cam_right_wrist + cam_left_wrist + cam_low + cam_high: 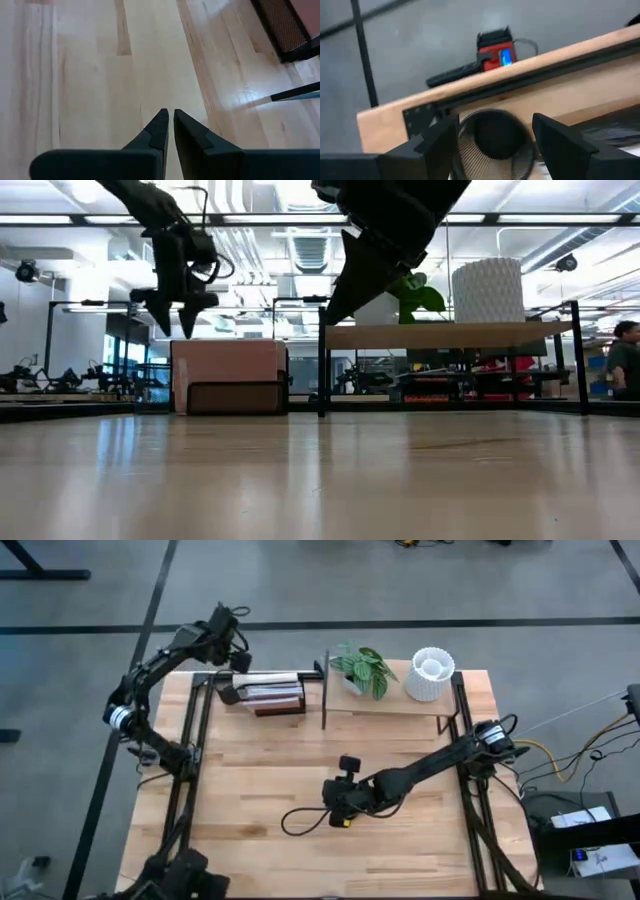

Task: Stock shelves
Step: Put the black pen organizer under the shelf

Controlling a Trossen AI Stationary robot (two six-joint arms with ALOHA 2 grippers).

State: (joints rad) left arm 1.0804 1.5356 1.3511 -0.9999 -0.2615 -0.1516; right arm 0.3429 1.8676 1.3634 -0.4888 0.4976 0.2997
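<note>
The shelves (392,706) stand at the table's far right, a pale board (450,335) on a thin black frame. On the board are a potted plant (362,668) and a white ribbed vase (431,675). My left gripper (236,664) hangs open at the far left, over a black mesh cup (492,145). The cup stands upright beside a stack of books (272,695), and the fingers stand on either side of it, above its rim. My right gripper (338,810) is shut and holds nothing, low over the middle of the table (170,120).
The books fill the gap between the mesh cup and the shelves' left post (324,690). A dark cable loop (298,822) hangs above the table by my right gripper. Bare wood (260,780) runs along the near half. Beyond the far edge a red device (496,52) lies on the floor.
</note>
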